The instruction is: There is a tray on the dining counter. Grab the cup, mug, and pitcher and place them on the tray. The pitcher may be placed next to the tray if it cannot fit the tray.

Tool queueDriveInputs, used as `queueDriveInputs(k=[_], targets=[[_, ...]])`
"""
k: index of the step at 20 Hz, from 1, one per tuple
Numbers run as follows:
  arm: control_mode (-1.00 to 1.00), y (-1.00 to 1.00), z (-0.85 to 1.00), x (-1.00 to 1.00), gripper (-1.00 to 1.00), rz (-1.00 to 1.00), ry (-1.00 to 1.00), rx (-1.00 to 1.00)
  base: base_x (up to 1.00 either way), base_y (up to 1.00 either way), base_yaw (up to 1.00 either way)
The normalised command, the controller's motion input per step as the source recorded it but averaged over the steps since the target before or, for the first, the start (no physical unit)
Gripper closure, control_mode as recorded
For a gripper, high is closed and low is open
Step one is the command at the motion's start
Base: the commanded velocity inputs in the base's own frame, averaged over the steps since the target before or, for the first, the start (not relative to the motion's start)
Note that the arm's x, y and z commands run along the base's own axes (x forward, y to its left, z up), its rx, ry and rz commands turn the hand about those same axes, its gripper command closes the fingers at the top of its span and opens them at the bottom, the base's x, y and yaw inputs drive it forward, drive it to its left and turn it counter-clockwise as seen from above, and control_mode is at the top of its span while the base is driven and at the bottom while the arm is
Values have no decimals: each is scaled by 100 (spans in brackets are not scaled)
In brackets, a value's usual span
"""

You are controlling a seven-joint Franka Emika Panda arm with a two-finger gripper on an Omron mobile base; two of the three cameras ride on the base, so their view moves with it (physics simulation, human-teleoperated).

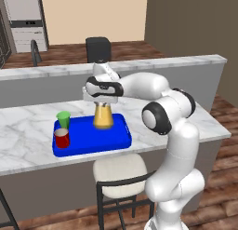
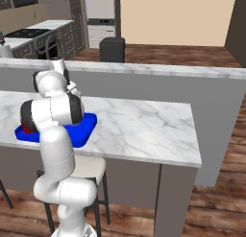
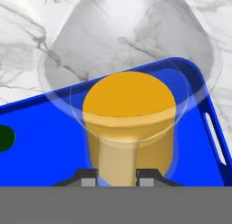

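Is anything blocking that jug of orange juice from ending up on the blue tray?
Nothing visible does. The pitcher is already over the tray, held in the gripper, and the cup and mug stand apart at the tray's other end.

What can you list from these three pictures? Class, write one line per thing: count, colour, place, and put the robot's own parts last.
tray: one, bright blue, on the counter's near side.
pitcher: one, clear glass with orange liquid, upright on the tray's far right part.
cup: one, green, on the tray's left end.
mug: one, red, on the tray just in front of the cup.
counter: one, white marble with grey veins, under the tray.
stool: one, pale seat on a dark frame, below the counter's front edge.
faucet: one, dark, behind the back ledge.
arm: one, white with dark joints, reaching over the tray.
gripper: one, dark tips, shut on the pitcher's handle.
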Motion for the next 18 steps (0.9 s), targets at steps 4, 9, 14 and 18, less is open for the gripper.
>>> queueDriveInputs(k=[4, 9, 14, 18], targets=[[-100, 9, -21, 0, 100, 0, 0, 0, 0, 0, 0], [-100, 5, -20, -6, 100, 0, 0, 0, 0, 0, 0], [-100, 2, -22, -29, 100, 0, -3, 0, 0, 0, 0], [-100, 0, -19, -42, 100, 0, -10, 0, 0, 0, 0]])
